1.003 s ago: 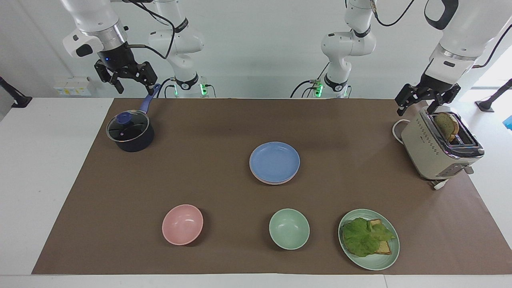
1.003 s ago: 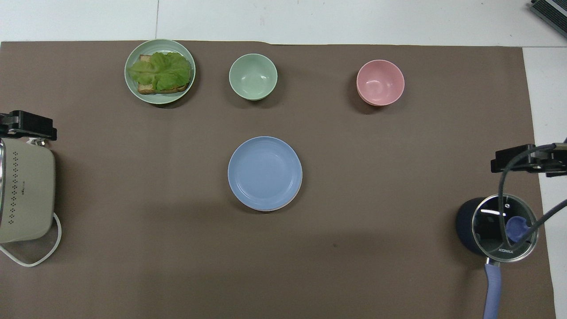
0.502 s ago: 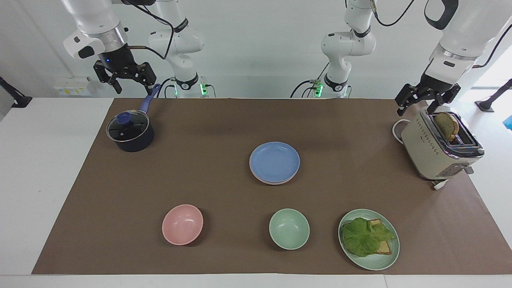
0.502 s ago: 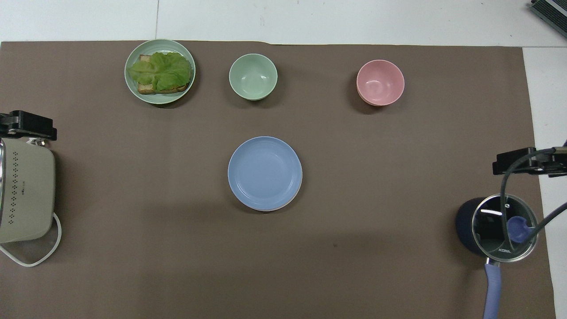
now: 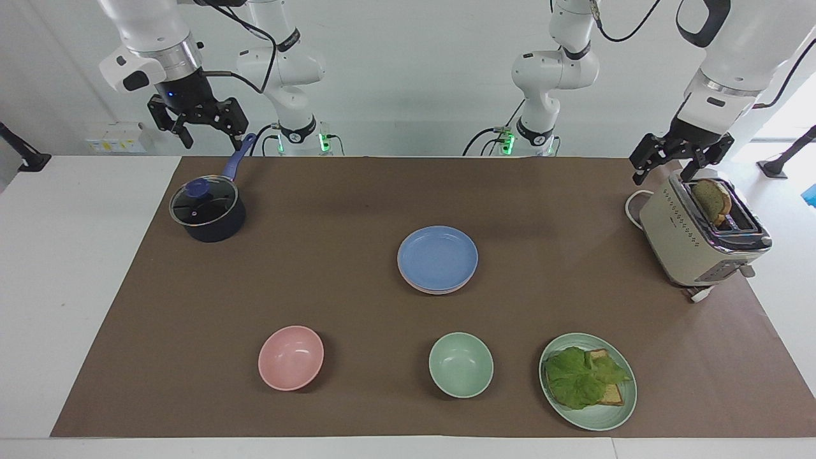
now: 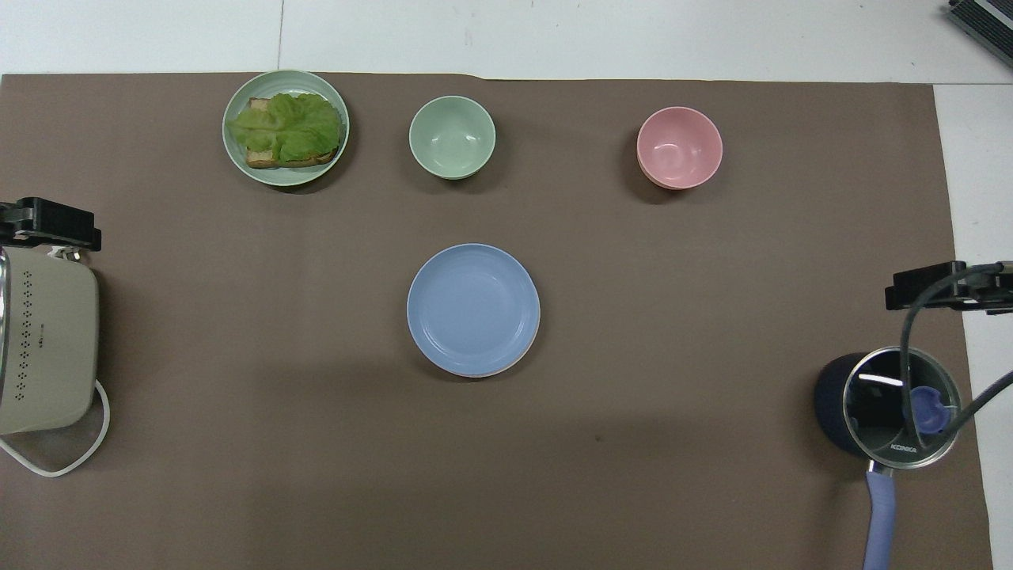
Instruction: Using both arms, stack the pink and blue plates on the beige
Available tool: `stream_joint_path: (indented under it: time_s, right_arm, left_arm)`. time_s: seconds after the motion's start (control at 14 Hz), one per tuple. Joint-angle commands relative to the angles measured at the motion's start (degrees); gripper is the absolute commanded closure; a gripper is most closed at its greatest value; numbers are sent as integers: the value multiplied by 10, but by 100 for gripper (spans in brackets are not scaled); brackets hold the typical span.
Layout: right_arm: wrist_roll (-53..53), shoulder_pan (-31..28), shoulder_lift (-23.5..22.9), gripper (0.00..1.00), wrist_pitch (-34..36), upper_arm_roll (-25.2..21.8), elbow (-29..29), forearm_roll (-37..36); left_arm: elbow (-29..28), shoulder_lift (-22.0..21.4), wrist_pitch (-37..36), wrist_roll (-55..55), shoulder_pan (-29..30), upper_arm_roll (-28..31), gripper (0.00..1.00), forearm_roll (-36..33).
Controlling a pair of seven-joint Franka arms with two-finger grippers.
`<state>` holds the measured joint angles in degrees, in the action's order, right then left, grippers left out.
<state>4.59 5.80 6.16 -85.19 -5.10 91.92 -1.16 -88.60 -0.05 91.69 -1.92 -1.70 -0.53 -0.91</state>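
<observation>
A blue plate (image 5: 438, 257) (image 6: 473, 307) tops a stack in the middle of the brown mat. A thin pink plate rim (image 5: 438, 291) shows just beneath it. The beige plate is hidden under these two. My right gripper (image 5: 210, 135) (image 6: 946, 286) hangs open and empty above the pot. At the left arm's end of the table, my left gripper (image 5: 663, 172) (image 6: 49, 224) hangs open and empty over the toaster's edge farthest from the robots. Neither gripper touches a plate.
A dark pot with a glass lid (image 5: 207, 210) stands under the right gripper. A beige toaster (image 5: 692, 245) holds a slice of bread. Farther from the robots than the stack sit a pink bowl (image 5: 291, 357), a green bowl (image 5: 460, 364) and a green plate (image 5: 599, 419) with lettuce on bread.
My right gripper has drifted very slightly toward the right arm's end of the table. The left arm and the plates have stayed put.
</observation>
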Motion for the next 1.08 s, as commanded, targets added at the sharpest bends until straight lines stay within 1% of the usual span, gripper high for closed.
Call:
stream_joint_path:
  time_s: [0.0,1.0]
  right_arm:
    - [-15,-4,7,0,19,1,1,2]
    - [-15,-6,12,0,15,-1,12,0]
  left_arm:
    - [-5,-9,-7,5,6,-4,0,-7]
    - [-5,-9,-7,5,6,-4,0,-7]
